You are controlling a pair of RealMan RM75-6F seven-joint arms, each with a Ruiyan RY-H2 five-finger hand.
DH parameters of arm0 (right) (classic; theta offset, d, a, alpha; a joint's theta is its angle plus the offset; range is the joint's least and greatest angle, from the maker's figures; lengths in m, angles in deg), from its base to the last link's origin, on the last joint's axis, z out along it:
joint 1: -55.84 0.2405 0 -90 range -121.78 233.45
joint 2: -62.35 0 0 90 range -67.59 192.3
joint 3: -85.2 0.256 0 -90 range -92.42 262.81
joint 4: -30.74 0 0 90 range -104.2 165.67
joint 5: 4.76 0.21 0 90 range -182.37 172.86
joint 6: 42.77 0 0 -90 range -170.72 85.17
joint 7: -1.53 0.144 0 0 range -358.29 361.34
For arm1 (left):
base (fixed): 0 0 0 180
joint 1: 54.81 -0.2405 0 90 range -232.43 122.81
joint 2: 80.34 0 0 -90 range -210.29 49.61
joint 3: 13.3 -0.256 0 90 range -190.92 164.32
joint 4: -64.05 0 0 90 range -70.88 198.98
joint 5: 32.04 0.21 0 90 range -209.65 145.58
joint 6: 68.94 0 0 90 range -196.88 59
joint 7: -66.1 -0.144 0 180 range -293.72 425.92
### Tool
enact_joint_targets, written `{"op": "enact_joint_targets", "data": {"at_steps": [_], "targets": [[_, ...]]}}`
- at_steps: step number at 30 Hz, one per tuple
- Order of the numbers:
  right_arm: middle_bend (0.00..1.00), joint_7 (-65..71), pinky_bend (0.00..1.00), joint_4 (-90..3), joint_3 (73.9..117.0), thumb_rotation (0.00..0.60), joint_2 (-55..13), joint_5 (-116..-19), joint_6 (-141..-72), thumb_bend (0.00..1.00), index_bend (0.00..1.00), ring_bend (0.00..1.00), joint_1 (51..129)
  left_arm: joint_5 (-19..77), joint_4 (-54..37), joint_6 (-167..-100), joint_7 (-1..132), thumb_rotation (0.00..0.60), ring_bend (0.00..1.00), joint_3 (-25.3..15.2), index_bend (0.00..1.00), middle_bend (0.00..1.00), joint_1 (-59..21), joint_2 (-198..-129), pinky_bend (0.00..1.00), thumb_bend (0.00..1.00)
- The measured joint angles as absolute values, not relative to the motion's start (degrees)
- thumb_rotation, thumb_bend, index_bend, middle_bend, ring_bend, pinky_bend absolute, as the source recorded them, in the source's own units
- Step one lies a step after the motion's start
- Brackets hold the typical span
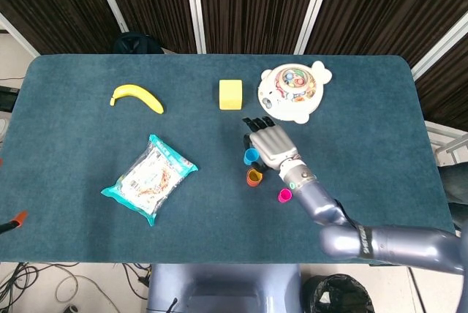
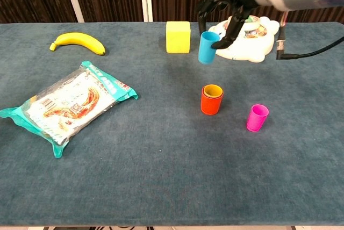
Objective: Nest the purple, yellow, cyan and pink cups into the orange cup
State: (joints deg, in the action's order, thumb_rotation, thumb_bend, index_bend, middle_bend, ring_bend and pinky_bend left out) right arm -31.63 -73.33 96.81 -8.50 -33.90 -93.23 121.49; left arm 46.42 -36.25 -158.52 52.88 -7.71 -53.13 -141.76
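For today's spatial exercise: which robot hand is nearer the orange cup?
Right. The right hand holds the cyan cup raised behind the orange cup; the left hand is just in view at the left edge.

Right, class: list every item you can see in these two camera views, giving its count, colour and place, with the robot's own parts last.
cyan cup: one, cyan, held off the table
orange cup: one, orange, centre, yellow cup nested inside
pink cup: one, pink, right of the orange cup
banana: one, yellow, far left
block: one, yellow, far centre
snack packet: one, teal-edged, left
toy: one, white, far right
table: one, blue-green
right hand: one, grey, holding the cyan cup
left hand: one, black with orange fingertips, at the left edge
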Motion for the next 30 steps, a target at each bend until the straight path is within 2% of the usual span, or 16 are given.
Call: {"op": "enact_joint_targets", "data": {"at_steps": [10,30], "targets": [[0.0,-31.2,0.09,-77.5,93.3,0.6,-7.5,-38.5,-96.9,0.44,0.47,0.08,118.1,46.3,-36.2,-158.5,52.6,0.6,0.0,-7.7,0.05,0.01,-53.1,-141.9,0.06,0.0],[0.0,-30.1,0.09,-72.3,91.5,0.6,-13.1,-40.5,-96.7,0.44,0.47,0.08,116.8,46.6,-36.2,-158.5,51.7,0.6,0.0,-7.9,0.05,0.01,-53.0,-142.4,0.06,0.0]]}}
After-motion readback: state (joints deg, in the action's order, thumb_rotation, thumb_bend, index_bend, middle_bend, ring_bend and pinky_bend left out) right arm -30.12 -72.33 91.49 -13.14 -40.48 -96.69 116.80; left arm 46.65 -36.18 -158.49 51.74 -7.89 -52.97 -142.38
